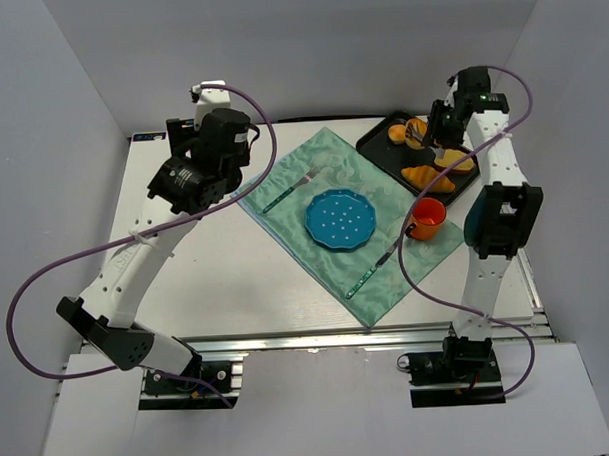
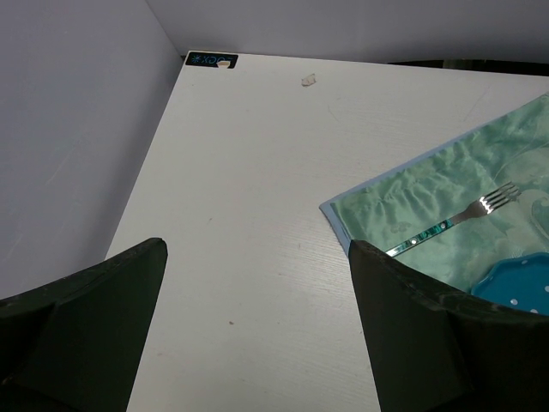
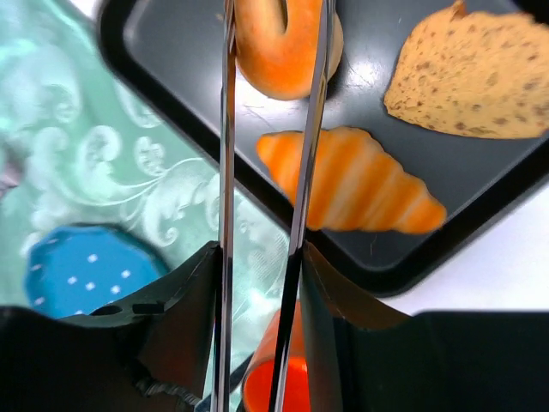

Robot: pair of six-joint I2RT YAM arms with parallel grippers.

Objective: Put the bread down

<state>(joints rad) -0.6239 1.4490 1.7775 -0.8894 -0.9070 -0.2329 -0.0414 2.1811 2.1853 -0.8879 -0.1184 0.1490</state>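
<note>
Bread [image 3: 270, 60] sits in the black tray [image 3: 163, 47] at far right. From the left, we see our left hand [image 2: 257, 249] spread wide above the desk [image 2: 257, 163], then fork [image 2: 463, 215], blue plate [image 1: 340, 219], and our right hand [image 3: 257, 253] clenching tongs [image 3: 227, 129] that flank one ring.

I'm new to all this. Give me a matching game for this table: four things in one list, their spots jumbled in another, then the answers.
1. round blue dotted plate
2. small orange cup
3. golden ring-shaped bread
4. silver fork with teal handle

A. over the black tray, between the long metal tongs
B. on the green cloth, left of the plate
C. middle of the cloth
D. right of the plate

Pairs: 1-C, 2-D, 3-A, 4-B.
</note>
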